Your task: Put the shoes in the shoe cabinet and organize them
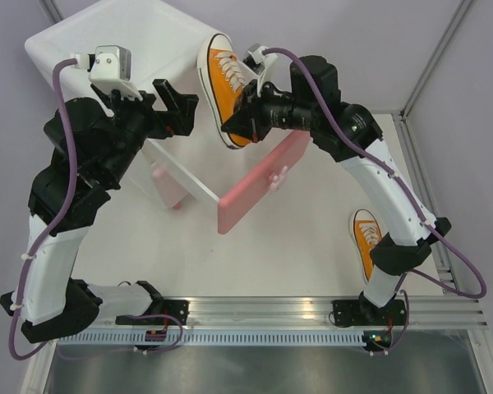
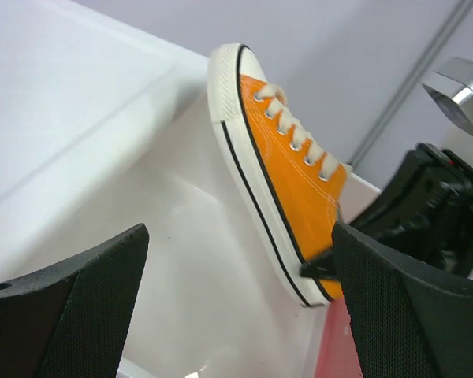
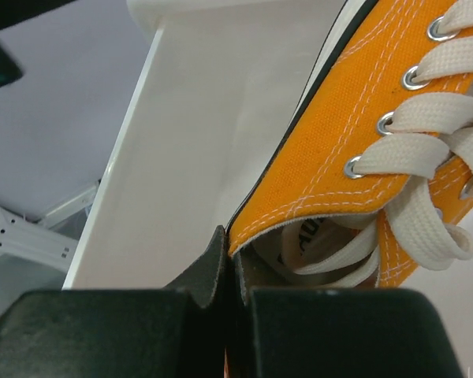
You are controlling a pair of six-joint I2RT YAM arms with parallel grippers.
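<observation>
An orange shoe (image 1: 228, 80) with a white sole and laces hangs toe-up over the open drawer of the white shoe cabinet (image 1: 131, 33). My right gripper (image 1: 245, 120) is shut on its heel collar, and the right wrist view shows the jaws (image 3: 236, 268) pinching the orange canvas edge (image 3: 355, 150). My left gripper (image 1: 176, 102) stands open just left of that shoe, with nothing between its fingers (image 2: 71, 307). In the left wrist view the shoe (image 2: 288, 169) hangs in front of the white cabinet. A second orange shoe (image 1: 366, 240) lies on the table at the right.
The pink drawer front (image 1: 259, 182) juts out at an angle toward the table's middle, with a white drawer panel (image 1: 185, 172) and a pink foot (image 1: 169, 190) beside it. A metal rail (image 1: 263, 310) runs along the near edge. A frame post (image 1: 431, 57) rises at the back right.
</observation>
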